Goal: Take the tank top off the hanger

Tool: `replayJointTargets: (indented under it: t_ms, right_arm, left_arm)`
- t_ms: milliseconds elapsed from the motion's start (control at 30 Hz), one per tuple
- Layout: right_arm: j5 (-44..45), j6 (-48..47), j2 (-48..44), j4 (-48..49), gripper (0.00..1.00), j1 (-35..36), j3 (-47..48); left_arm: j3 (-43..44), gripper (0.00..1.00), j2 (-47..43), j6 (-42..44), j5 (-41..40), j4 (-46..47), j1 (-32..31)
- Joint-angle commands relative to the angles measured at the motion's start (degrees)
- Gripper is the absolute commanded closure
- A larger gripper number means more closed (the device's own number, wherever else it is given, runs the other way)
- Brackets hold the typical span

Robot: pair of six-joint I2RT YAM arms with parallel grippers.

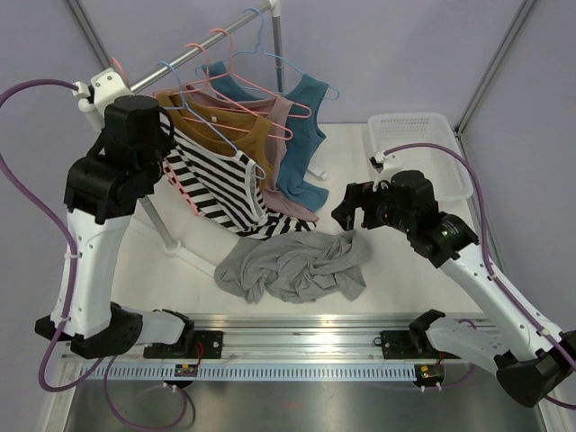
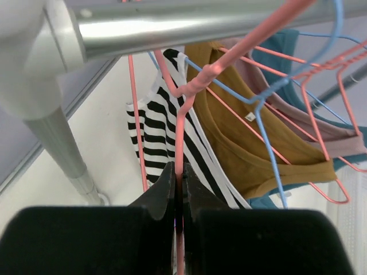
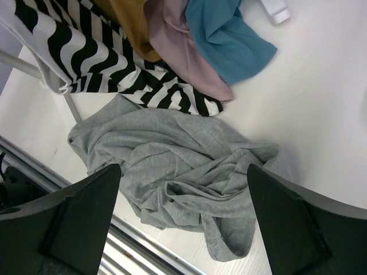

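One grey tank top [image 1: 295, 267], crumpled, left hand [image 2: 179, 173] pinching hanger [image 2: 181, 132]

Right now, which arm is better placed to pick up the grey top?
Right. The right hand, open, hangs over the grey top; the left hand is clamped on a pink hanger.

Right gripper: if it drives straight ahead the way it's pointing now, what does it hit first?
The gray tank top crumpled on the table. The open right gripper points at its middle, though depth is unclear.
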Motion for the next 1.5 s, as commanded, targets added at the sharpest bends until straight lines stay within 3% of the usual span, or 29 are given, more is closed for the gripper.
replayJointTargets:
  t_ms: [0,167,333,467,600,700,733,867,900,933,1033,1100,1167,1267,1300,1467]
  right_arm:
    - [-4.68,-0.96,1.91,2.72,0.01,0.00,2.77]
    - [-12.69,-2.36,7.44,2.46,0.01,1.05,3.04]
    - [0.36,-3.24,15.86,2.20,0.00,10.35,2.16]
    - [3.75,-2.19,21.77,3.86,0.00,16.25,0.93]
    - [6.38,-0.70,26.51,7.99,0.01,18.80,-1.00]
    - [7.78,-0.43,30.56,7.39,0.01,20.73,-0.74]
    - [8.14,-0.17,32.57,7.04,0.01,21.09,-0.57]
    - [8.75,1.32,37.24,6.06,0.01,23.29,-0.56]
    - [9.37,1.59,38.12,5.98,0.01,23.64,-0.65]
    - [10.50,2.03,39.60,6.15,0.01,24.43,-0.92]
    - [14.11,2.82,41.55,6.06,0.01,25.05,-1.44]
    - [15.25,2.73,41.55,6.85,0.15,25.05,-2.32]
    - [15.00,1.86,41.47,7.56,0.55,25.05,-2.41]
    - [15.08,0.36,40.68,7.21,0.85,24.96,-1.98]
    - [16.04,0.01,39.37,6.69,1.00,24.96,-1.71]
    - [22.98,-0.69,31.46,0.29,1.00,24.88,2.41]
  left_arm:
    - [0.68,1.00,2.06,1.40,6.13,1.79,4.30]
    - [-7.39,1.00,-0.57,-0.44,8.16,3.98,6.51]
    - [-19.52,1.00,-4.53,-1.68,11.93,9.52,9.67]
    - [-21.12,1.00,-5.41,-1.68,13.52,10.84,10.73]
    - [-19.98,0.69,-6.11,-1.07,14.84,11.46,10.82]
    - [-18.92,0.52,-6.91,-0.89,16.33,11.37,10.82]
    - [-18.75,0.41,-7.87,-0.80,17.29,11.37,10.82]
    - [-18.31,0.25,-11.12,0.69,21.42,11.72,10.82]
    - [-18.48,0.09,-11.91,1.48,22.39,11.90,10.82]
    - [-18.57,0.01,-12.79,2.01,24.66,11.99,10.82]
    - [-18.75,0.01,-16.74,4.03,28.54,11.64,10.82]
    - [-19.09,0.01,-20.34,5.61,29.69,11.37,10.82]
    - [-20.15,0.01,-24.63,7.36,30.92,12.16,10.82]
    - [-22.87,0.01,-29.30,9.48,33.11,15.05,10.82]
    - [-23.49,0.01,-31.84,10.79,34.43,15.76,10.82]
    - [-22.10,0.01,-34.77,14.05,38.39,16.21,10.82]
